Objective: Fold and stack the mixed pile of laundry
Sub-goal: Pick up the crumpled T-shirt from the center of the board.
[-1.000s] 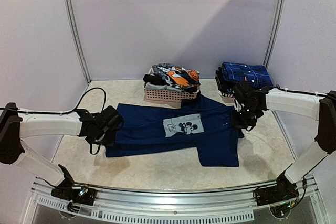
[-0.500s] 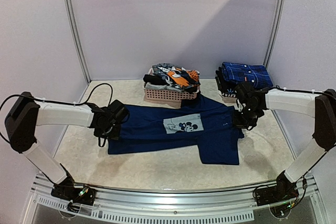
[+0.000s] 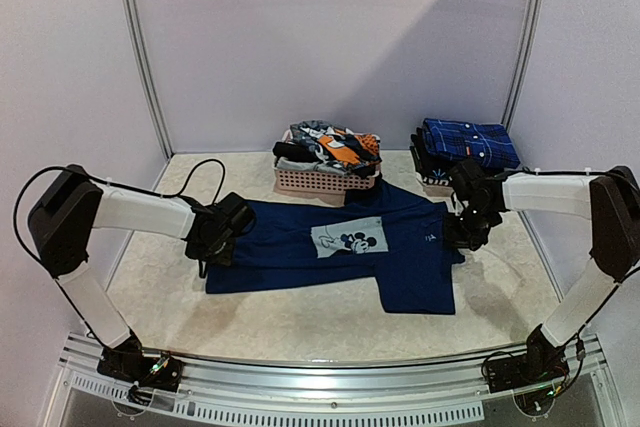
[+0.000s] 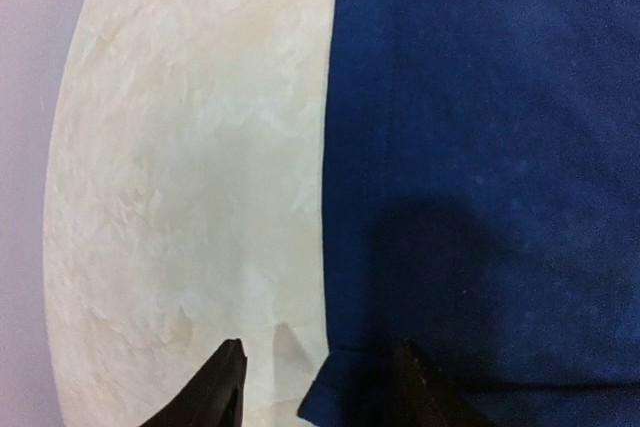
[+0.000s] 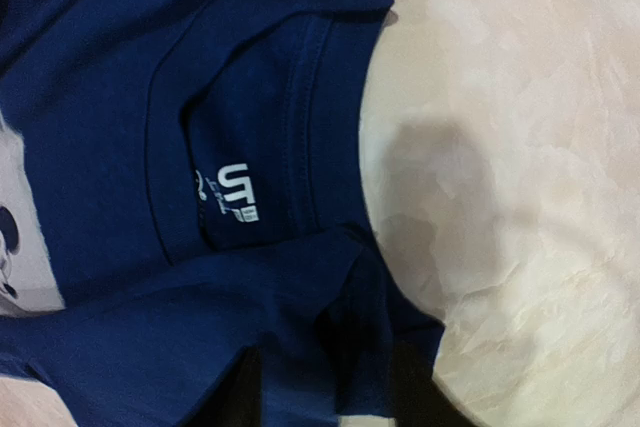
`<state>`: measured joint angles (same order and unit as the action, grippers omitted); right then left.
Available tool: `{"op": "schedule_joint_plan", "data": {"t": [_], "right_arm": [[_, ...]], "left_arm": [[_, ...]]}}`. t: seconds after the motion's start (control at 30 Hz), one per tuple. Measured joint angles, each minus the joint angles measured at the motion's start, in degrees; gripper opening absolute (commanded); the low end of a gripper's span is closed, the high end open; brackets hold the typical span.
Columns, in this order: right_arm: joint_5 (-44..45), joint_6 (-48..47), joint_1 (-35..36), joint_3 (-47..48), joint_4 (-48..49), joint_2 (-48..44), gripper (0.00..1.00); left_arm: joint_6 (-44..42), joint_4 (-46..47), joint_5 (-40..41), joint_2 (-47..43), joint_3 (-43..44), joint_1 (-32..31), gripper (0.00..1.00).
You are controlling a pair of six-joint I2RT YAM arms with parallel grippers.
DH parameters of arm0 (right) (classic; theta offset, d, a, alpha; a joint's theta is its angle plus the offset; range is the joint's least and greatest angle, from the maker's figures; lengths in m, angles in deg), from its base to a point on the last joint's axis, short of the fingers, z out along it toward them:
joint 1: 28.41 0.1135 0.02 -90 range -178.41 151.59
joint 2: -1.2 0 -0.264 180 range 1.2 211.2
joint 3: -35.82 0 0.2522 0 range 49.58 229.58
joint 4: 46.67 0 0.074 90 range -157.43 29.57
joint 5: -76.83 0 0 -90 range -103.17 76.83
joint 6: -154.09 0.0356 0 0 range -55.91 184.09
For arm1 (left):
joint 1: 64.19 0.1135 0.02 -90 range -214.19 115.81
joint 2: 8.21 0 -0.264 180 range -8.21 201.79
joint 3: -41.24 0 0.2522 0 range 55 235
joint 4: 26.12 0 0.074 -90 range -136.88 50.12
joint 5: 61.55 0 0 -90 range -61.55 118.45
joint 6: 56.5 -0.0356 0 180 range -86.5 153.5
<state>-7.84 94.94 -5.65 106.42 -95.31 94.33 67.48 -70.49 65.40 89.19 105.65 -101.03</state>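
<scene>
Left gripper [image 4: 322, 393]: jaws parted, astride the hem of the navy T-shirt [image 3: 290, 243], left of the pink basket [image 3: 322, 183]. Right gripper [image 5: 325, 389]: parted over the collar, right of the basket. The shirt lies flat before the basket — mid-fold, I judge. Next move needs fresh pinches at both ends.

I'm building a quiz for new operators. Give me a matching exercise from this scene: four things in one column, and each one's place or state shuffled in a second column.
Things
1. navy T-shirt
2. pink basket
3. blue plaid garment
4. left gripper

Places or states
a. back right, folded
b. jaws apart at the shirt's left edge
c. spread flat in the middle
d. back centre, full of patterned clothes

Pairs: 1-c, 2-d, 3-a, 4-b.
</scene>
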Motion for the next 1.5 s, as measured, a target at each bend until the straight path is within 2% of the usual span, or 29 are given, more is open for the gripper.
{"op": "schedule_joint_plan", "data": {"t": [0.07, 0.13, 0.37, 0.53, 0.77, 0.9, 1.1, 1.2, 1.5], "right_arm": [[-0.61, -0.42, -1.07, -1.05, 0.92, -0.02, 0.62], [-0.92, 0.07, -1.88, -2.16, 1.57, -0.28, 0.64], [-0.55, 1.31, -2.67, -9.01, 3.19, -10.12, 0.59], [-2.4, 2.25, -4.11, -14.84, 5.55, -17.7, 0.57], [-10.01, 2.84, -7.5, -17.92, 10.54, -15.93, 0.55], [-13.22, 2.89, -8.28, -17.97, 13.0, -12.98, 0.48], [-16.72, 2.84, -11.06, -17.97, 15.78, -8.2, 0.35], [-17.51, 2.78, -11.67, -18.14, 16.52, -7.72, 0.32], [-18.03, 2.71, -11.89, -18.25, 17.88, -7.72, 0.12]], "left_arm": [[-0.11, 0.02, 0.28, -1.29, -0.57, -0.04, 0.76], [0.02, -0.24, 0.5, -3.39, -1.42, -0.42, 0.78], [1.9, -3.78, 0.68, -13.77, -4.52, -2.69, 0.74], [3.34, -3.63, -3.67, -22.47, -10.54, -2.95, 0.69], [6.1, 0.87, -11.08, -28.76, -21.09, -3.02, 0.67], [7.3, 4.57, -14.19, -29.9, -24.28, -3.04, 0.67], [8.33, 7.61, -16.02, -29.99, -24.48, -3.04, 0.62], [8.72, 8.81, -16.74, -29.88, -24.68, -3.04, 0.59], [9.35, 11.45, -18.8, -26.73, -24.98, -3.04, 0.52]]}}
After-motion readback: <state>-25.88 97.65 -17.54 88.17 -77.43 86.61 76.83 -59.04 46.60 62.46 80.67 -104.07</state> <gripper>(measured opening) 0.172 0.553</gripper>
